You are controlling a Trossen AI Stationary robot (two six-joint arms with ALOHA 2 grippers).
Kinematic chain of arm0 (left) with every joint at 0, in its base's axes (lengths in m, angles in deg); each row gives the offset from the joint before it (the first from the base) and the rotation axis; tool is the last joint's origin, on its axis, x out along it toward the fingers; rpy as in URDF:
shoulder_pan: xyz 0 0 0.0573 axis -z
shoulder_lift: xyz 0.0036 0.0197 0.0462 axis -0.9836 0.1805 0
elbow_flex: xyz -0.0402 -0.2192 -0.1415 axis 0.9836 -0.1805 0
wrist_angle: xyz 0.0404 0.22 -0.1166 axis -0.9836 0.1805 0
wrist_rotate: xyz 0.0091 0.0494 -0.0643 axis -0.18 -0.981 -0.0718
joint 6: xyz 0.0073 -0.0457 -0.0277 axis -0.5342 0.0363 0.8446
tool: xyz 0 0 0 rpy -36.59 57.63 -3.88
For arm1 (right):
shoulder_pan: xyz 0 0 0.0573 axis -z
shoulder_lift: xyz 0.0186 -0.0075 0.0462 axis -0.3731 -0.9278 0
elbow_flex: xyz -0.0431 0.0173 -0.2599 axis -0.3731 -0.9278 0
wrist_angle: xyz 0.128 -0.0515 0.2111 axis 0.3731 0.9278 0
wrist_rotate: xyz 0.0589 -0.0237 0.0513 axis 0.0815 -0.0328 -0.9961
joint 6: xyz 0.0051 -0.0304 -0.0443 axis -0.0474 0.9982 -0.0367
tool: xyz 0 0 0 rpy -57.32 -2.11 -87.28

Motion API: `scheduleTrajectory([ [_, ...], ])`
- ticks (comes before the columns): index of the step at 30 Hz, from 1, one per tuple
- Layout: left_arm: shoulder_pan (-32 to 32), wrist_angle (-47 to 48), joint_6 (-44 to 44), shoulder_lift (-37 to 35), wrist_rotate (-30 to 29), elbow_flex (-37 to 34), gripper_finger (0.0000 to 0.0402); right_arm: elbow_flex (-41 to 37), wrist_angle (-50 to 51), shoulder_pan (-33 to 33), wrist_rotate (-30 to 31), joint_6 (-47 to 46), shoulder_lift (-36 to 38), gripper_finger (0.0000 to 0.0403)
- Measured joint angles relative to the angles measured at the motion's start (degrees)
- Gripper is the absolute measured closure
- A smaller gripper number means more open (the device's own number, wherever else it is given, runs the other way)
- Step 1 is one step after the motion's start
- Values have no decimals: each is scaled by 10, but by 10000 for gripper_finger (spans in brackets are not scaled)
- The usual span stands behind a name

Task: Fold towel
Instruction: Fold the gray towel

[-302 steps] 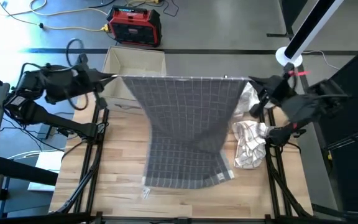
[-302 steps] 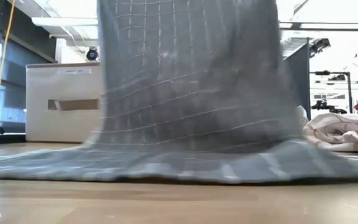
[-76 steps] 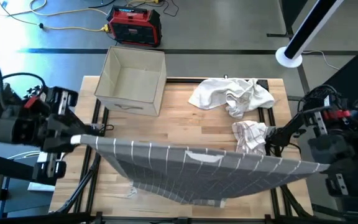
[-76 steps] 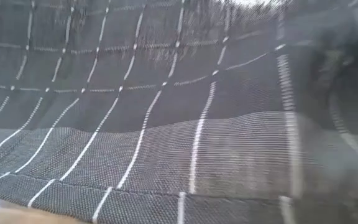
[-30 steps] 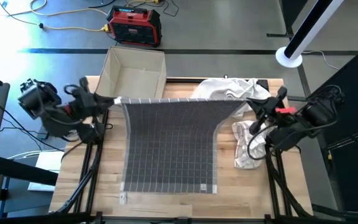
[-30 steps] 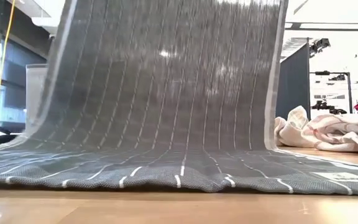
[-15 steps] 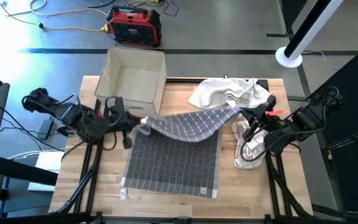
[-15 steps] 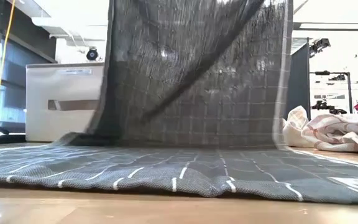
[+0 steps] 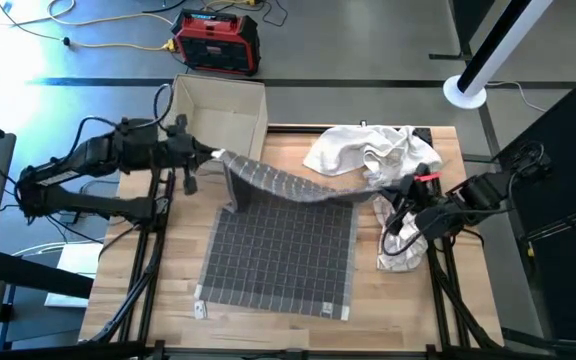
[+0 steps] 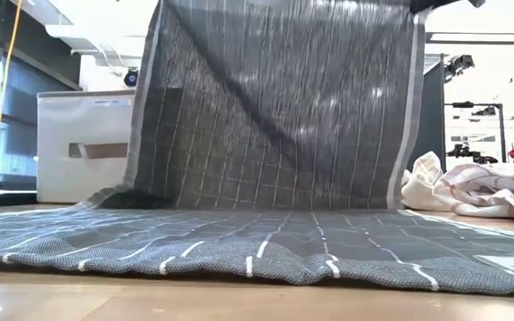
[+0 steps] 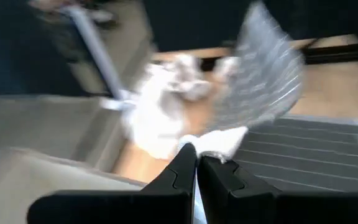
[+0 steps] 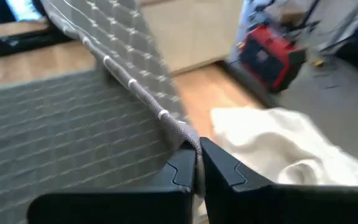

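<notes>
Grey checked towel (image 9: 278, 250), near half lying flat on the wooden tabletop (image 9: 268, 325), far half lifted off the surface and stretched as a sagging band between two corners. Left corner pinched in the left hand (image 9: 206, 155), fingers closed tight on the cloth, raised near the front of an open cardboard box (image 9: 218, 118) at the tabletop's far left. Right corner pinched in the right hand (image 9: 390, 201), fingers likewise closed on the fabric, lower and nearer the right edge, just beside a crumpled pale cloth (image 9: 400, 232). Larger heap of white cloth (image 9: 373, 152) at the far right, close behind the lifted edge. From tabletop height, raised half standing like a wall of grid lines (image 10: 284, 107) above the flat part, with one diagonal crease running across it. Apparent step: carrying the far edge over toward the near edge for the first fold. Risks, judged from this layout: uneven height of the two corners likely to lay the edge down skewed, giving a crooked fold; slack in the middle of the band likely to drop first and trap a wrinkle; right corner or its sleeve of fabric liable to snag or drag the crumpled cloth beside it onto the towel; thin pinch at either corner liable to slip if pulled taut, dropping that side early.
</notes>
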Motion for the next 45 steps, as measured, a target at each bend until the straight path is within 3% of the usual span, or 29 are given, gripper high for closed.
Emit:
scheduleTrajectory([
  [4, 1, 5, 45, 4, 84, -61, 401, -54, -81, -1, -59, -6, 0, 403],
  [9, 28, 4, 94, 0, 113, -158, 401, -122, -205, -2, -131, -19, -8, 403],
  [16, 109, 3, 178, -14, 114, -229, 401, -153, -302, -26, -293, -82, -81, 403],
  [20, 181, 6, 230, -16, 114, -240, 402, -119, -316, -68, -331, -112, -138, 403],
  [27, 288, 42, 293, -16, 105, -240, 402, -30, -314, -119, -348, -116, -223, 403],
  [35, 357, 61, 326, 3, 66, -240, 402, 51, -313, -157, -417, -96, -327, 403],
  [40, 396, 52, 329, 42, 80, -240, 402, 79, -360, -173, -474, -99, -397, 403],
  [45, 438, 40, 330, 86, 106, -240, 402, 97, -395, -178, -483, -96, -434, 403],
])
